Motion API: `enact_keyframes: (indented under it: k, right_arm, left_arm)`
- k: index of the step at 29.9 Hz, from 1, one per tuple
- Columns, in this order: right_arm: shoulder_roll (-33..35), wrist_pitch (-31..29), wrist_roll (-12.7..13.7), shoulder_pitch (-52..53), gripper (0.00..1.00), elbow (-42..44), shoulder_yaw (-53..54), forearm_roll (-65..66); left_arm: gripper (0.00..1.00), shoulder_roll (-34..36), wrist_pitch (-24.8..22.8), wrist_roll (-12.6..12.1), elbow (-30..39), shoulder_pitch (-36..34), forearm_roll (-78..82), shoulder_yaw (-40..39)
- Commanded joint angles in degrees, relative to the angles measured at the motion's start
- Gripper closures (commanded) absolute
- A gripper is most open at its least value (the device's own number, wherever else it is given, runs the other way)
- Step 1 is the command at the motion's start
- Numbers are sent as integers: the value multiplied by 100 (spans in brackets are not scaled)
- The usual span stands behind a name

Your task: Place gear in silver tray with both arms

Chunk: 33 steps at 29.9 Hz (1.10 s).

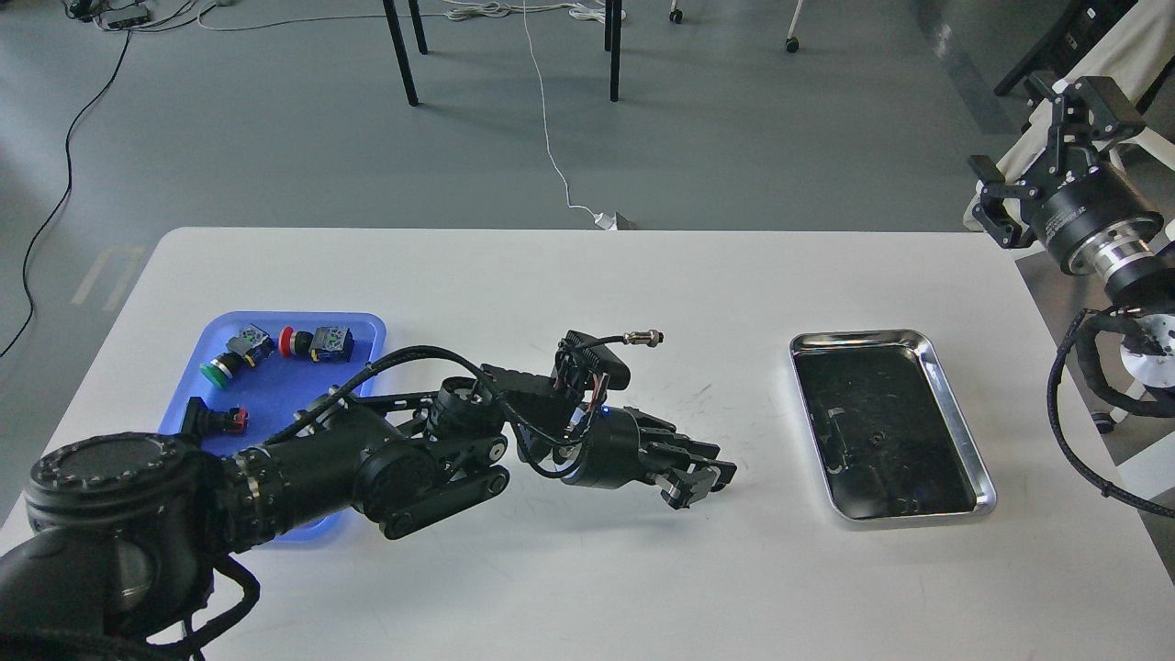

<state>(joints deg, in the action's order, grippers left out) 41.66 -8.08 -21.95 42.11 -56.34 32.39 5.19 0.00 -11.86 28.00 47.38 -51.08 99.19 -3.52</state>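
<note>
The silver tray (pixel 955 418) lies on the right part of the white table, its dark bottom showing only reflections. My left arm reaches from the lower left across the table's middle. Its gripper (pixel 696 479) hangs low over the table, well left of the silver tray. The fingers are dark and close together with a small grey bit at the tips, and I cannot tell whether it is a gear. My right gripper (pixel 1042 138) is raised beyond the table's far right corner, with its fingers spread wide and empty.
A blue plastic tray (pixel 363 326) at the left holds a green push button (pixel 220 367), a red push button (pixel 292 341) and a black part (pixel 213 419). A cable with a metal plug (pixel 643 339) sticks out above my left wrist. Chair legs and cords are on the floor behind.
</note>
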Motion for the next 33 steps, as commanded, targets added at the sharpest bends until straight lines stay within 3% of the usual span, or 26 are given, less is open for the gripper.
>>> enact_keyframes:
  k: [1,9,15,26,30,33]
  right_arm:
    - [0,0,-2,-1,1,-8,-4,0]
    - [27,-9,51,-1,1,-9,-66,8]
    - [351,-115,139,87,1,-140,-434,105]
    - [940,-219,165,342,1,-781,-997,1677]
    - [1449,-483,551,473,1,-1413,-1207,2362]
    - [1626,-712,596,798,1,-1564,-1795,2741]
  left_arm:
    - [66,0,0,0,0,1,-4,-8]
    - [59,0,9,0,26,-95,-443,-140]
    - [42,26,9,0,52,-367,-1216,-587]
    - [30,1238,17,0,26,-877,-2561,-1212]
    - [25,1695,175,0,0,-1027,-3255,-1238]
    - [23,1977,298,0,0,-1071,-3703,-1230]
